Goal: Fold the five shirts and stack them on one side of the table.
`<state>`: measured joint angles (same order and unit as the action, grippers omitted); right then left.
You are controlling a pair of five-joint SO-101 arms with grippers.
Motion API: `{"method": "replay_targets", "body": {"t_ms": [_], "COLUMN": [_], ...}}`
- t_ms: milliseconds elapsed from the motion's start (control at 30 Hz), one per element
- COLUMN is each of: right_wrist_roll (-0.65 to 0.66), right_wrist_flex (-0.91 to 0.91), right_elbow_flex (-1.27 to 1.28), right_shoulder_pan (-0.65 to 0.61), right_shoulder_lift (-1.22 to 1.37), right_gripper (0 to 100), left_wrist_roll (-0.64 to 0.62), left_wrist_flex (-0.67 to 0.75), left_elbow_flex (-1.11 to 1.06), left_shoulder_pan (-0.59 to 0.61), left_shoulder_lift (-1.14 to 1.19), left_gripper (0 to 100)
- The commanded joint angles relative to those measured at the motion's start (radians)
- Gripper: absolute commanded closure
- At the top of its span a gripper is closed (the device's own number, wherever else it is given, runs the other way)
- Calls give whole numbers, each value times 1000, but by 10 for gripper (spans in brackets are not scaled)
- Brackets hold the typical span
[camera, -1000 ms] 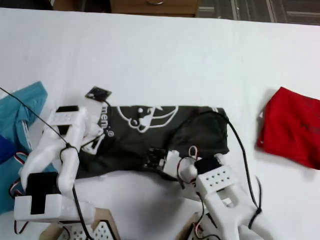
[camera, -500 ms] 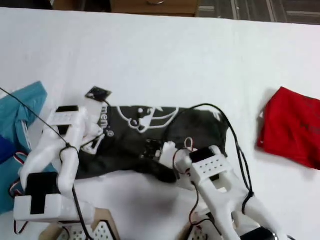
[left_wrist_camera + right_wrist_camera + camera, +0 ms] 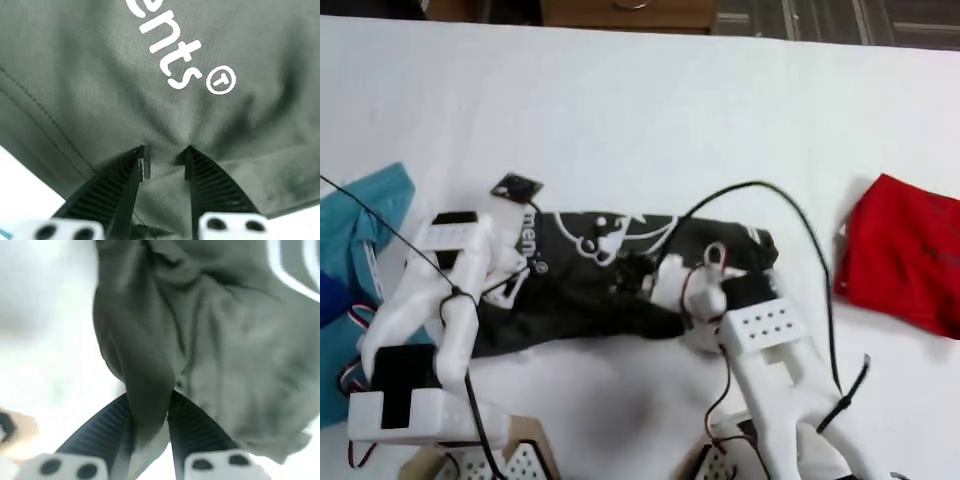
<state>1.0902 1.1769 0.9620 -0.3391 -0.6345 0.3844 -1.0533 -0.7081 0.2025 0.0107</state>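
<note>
Right fingers (image 3: 100,432): clamped on a raised fold of the black shirt (image 3: 570,305). Left fingers (image 3: 117,192): pinching a small pucker of the same shirt beside its printed lettering, at the shirt's 9 o'clock end. The shirt lies mid-bench (image 3: 650,110), partly bunched.

Recommended procedure: hold the 9 o'clock end pinned. Carry the gripped fold across low and level, so the edges land square and no cloth drags.

Count:
- One black shirt.
- One red shirt (image 3: 905,250) at 3 o'clock.
- One teal shirt (image 3: 365,215) at 9 o'clock.
- One darker blue piece (image 3: 330,300) touching the teal shirt.
</note>
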Motion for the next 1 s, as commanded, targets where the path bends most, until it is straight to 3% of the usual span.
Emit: {"method": "replay_targets", "body": {"t_ms": [0,167,400,633,800,967], "right_wrist_roll": [34,26,-75,-78,-80,-81], "right_wrist_flex": [-70,-208,-226,-217,-65,21], "right_elbow_flex": [-80,-160,-384,-597,-641,-635], "right_shoulder_pan": [82,116,114,117,111,136], "right_shoulder_lift": [2,142,427,684,656,453], "right_gripper": [971,955,784,786,786,787], "left_wrist_roll": [5,5,5,5,5,5], "left_wrist_flex": [32,32,32,32,32,32], "left_elbow_flex": [-5,-5,-7,-8,-8,-8], "left_shoulder_pan": [-11,-12,-12,-12,-12,-12], "left_shoulder_lift": [3,3,3,3,3,3], "left_gripper": [862,862,862,862,862,862]}}
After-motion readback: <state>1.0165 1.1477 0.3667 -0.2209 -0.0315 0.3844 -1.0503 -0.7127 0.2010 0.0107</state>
